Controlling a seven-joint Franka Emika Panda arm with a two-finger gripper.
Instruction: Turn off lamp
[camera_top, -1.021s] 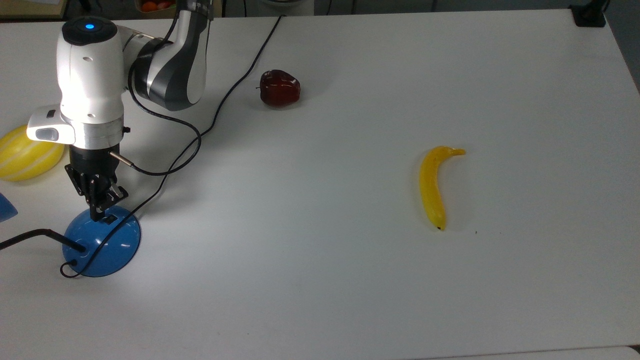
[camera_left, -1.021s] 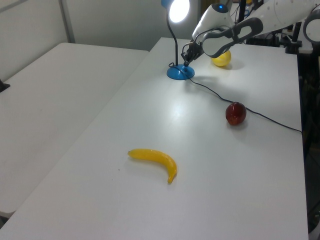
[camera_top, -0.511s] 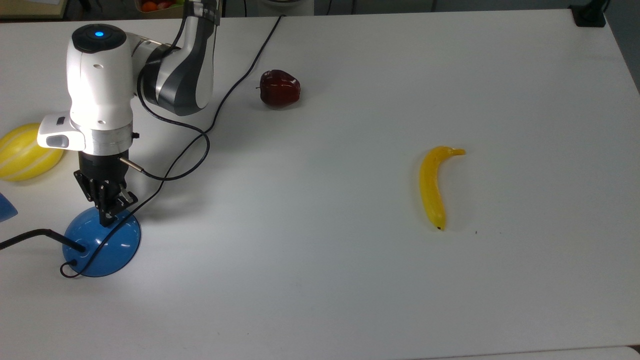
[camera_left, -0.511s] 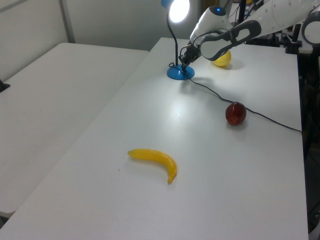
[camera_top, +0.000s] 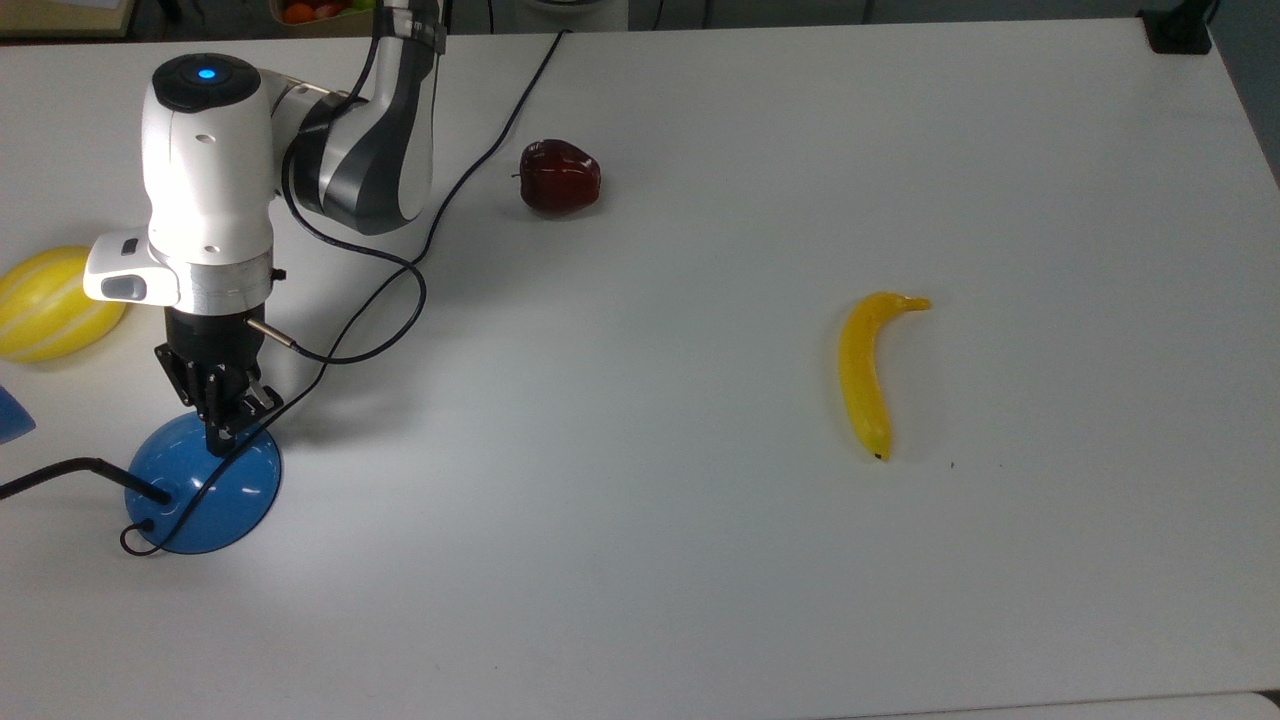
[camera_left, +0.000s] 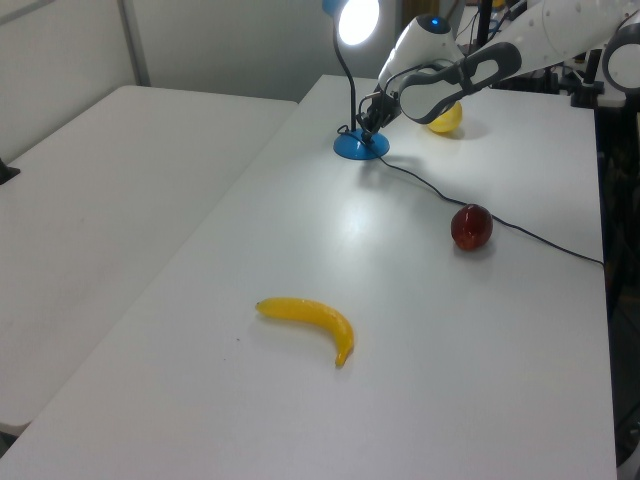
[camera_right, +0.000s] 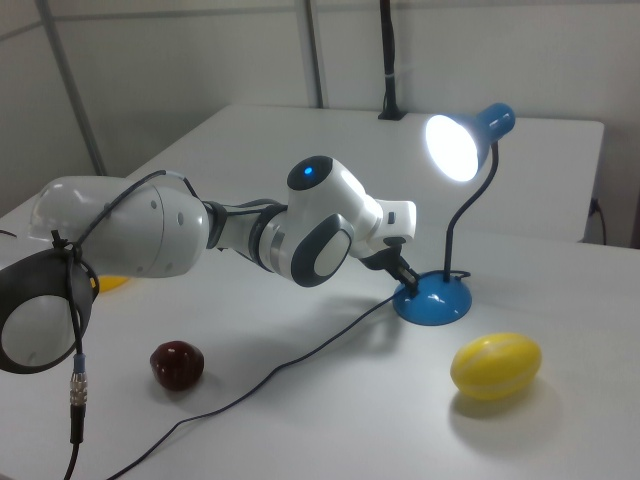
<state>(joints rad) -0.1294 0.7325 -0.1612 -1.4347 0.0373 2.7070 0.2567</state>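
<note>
Gripper edges further over the lamp's base, bulb lit

Since a second ago the arm has slid a little toward the top view's right, so the gripper (camera_top: 222, 432) now hangs over the rear rim of the lamp (camera_top: 204, 484), at the top view's far left of the worktop (camera_top: 700, 560); its fingers are together. That placement likely serves pressing the switch. Rightward, the apple (camera_top: 560, 176) and banana (camera_top: 866, 370) lie well apart, out of the way.
</note>
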